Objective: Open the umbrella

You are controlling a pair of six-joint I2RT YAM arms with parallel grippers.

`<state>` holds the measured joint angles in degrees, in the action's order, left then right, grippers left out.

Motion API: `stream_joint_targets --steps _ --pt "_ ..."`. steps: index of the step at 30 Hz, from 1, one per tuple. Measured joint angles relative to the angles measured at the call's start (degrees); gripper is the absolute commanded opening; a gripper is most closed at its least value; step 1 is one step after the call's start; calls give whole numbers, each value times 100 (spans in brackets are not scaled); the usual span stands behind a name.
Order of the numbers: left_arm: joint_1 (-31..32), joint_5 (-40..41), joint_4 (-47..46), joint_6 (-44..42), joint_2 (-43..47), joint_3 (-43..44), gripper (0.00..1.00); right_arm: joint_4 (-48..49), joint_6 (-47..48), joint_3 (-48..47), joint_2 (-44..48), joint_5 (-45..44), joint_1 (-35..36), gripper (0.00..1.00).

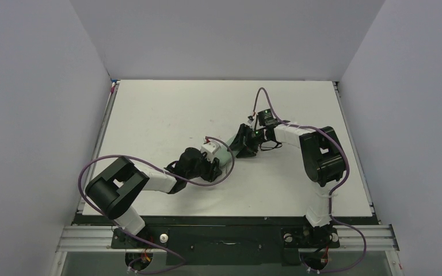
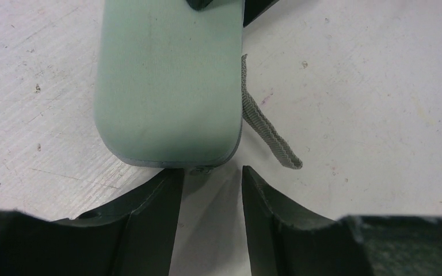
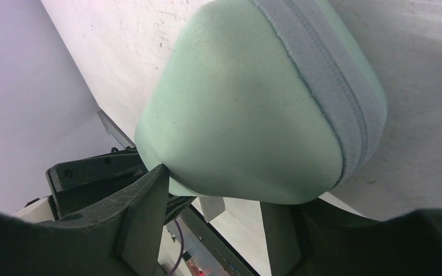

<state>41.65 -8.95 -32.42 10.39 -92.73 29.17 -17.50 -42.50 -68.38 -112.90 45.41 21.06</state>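
On the bench, seen overhead, a soft mint-green sleeve is lying; where the umbrella is, I cannot tell. Left wrist: my left end effector is standing released, short of the sleeve's rounded end, beside a woven grey strap. Right wrist: my right end effector is flanking its stitched end; clenched or not, I cannot tell.

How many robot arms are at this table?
2. The left arm reaches from the near left, the right arm from the near right; both meet at the green pouch.
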Motion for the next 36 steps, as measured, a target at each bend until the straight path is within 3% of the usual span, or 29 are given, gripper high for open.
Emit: stream_joint_targets --steps 6,9,11,27,36 --pt "0 186 -122 140 -98 15 11 407 -345 173 0 68 -2 27" --pt "0 240 -127 149 -151 55 0 549 -426 219 0 72 -4 9" --pt "2 247 -111 170 -175 81 0 603 -457 232 0 70 -13 0" --pt "-426 319 144 -13 -68 98 0 271 109 85 -4 46 -76 0" --pt "-623 195 160 -737 -66 146 0 -828 1246 -815 -374 50 -59 0"
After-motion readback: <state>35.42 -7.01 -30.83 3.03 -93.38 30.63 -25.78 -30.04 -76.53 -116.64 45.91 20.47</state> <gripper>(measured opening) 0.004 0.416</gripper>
